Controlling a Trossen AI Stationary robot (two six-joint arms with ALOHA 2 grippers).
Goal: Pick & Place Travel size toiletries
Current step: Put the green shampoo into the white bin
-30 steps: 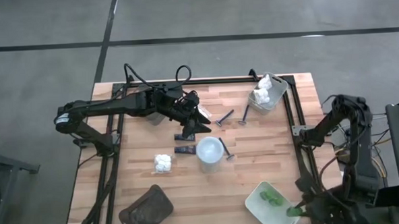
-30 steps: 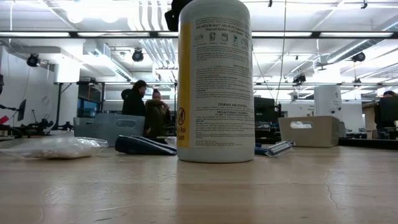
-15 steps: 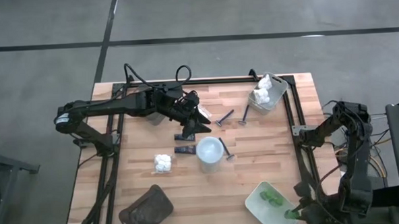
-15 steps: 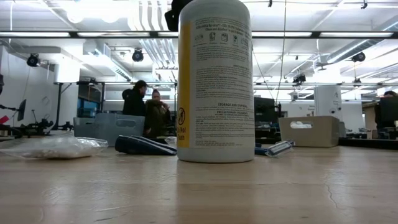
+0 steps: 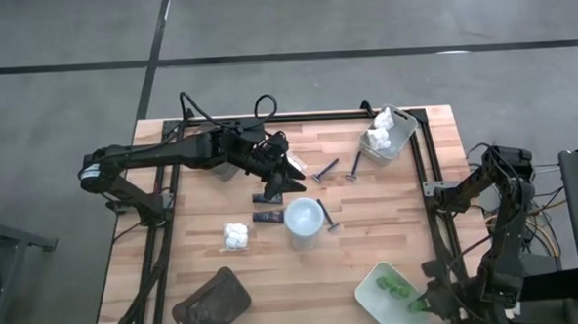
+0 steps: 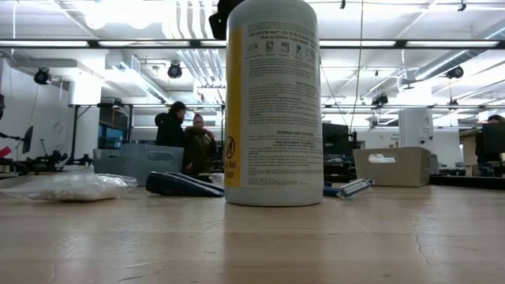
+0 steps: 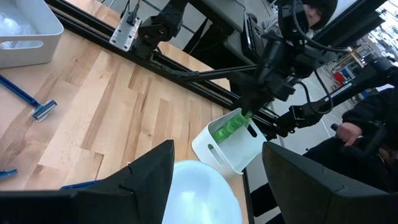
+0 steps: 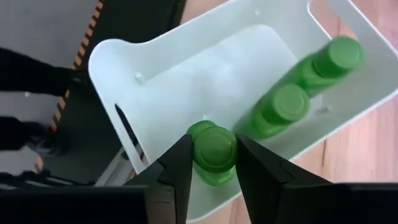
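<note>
The bench (image 5: 389, 211) is a butcher-block top of pale wooden strips, edged by a dark metal frame. At its near right corner sits a pale, smooth plastic tray (image 5: 373, 287), rectangular with rounded corners and slotted handles. The right pincer (image 8: 211, 163) hangs over that tray's edge with its two dark fingers closed on a small green bottle (image 8: 213, 154) with a round, flat cap. Two more green bottles (image 8: 303, 87) of the same glossy plastic lie side by side inside the tray.

The left pincer (image 5: 292, 177) reaches over the middle of the bench, its blunt dark fingers (image 7: 140, 186) spread wide with nothing between them, just above the bottle (image 5: 303, 220). That bottle stands upright near the bench's centre: a cylinder with a round white cap, a yellow stripe down its printed label. Two short dark tubes (image 5: 267, 218) lie just left of it. A crinkled clear packet of white lumps (image 5: 236, 236) rests further left. A thin dark-handled razor (image 5: 328, 218) lies against the bottle's right side, and two more razors (image 5: 325, 170) lie toward the far side. A second pale tray (image 5: 390, 146) at the far right corner holds white lumpy packets (image 5: 380, 135). A dark brown tray (image 5: 211, 304) sits at the near left edge, tilted askew.

Two people (image 6: 183, 142) stand in the room beyond.
</note>
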